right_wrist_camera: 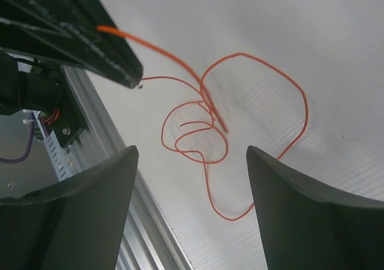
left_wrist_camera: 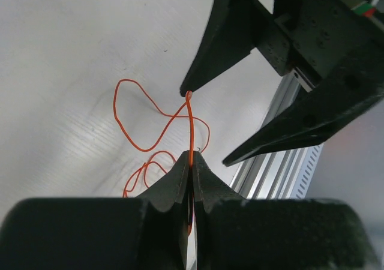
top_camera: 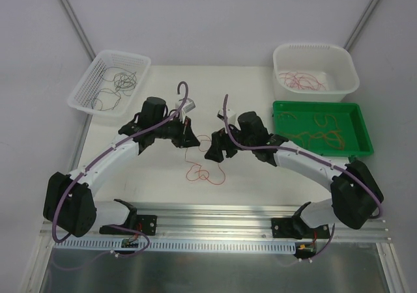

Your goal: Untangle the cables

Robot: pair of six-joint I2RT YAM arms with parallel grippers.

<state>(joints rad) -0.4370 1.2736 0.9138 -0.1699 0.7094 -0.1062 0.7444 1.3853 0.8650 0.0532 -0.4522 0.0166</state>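
Note:
One thin orange cable (top_camera: 203,171) lies in loose loops on the white table between the two arms. My left gripper (left_wrist_camera: 191,157) is shut on one end of this cable (left_wrist_camera: 190,126), and the strand runs from its tips down to the loops on the table. My right gripper (right_wrist_camera: 191,152) stands open above the loops (right_wrist_camera: 211,114) with nothing between its jaws. In the right wrist view the left gripper's fingers (right_wrist_camera: 90,36) show at the upper left with the orange end sticking out. In the top view both grippers, left (top_camera: 193,139) and right (top_camera: 215,153), sit close together at mid-table.
A white mesh basket (top_camera: 81,101) with dark cables stands at the back left. A white tub (top_camera: 348,78) with red cables is at the back right, and a green tray (top_camera: 278,111) with orange cables lies in front of it. An aluminium rail (top_camera: 215,218) runs along the near edge.

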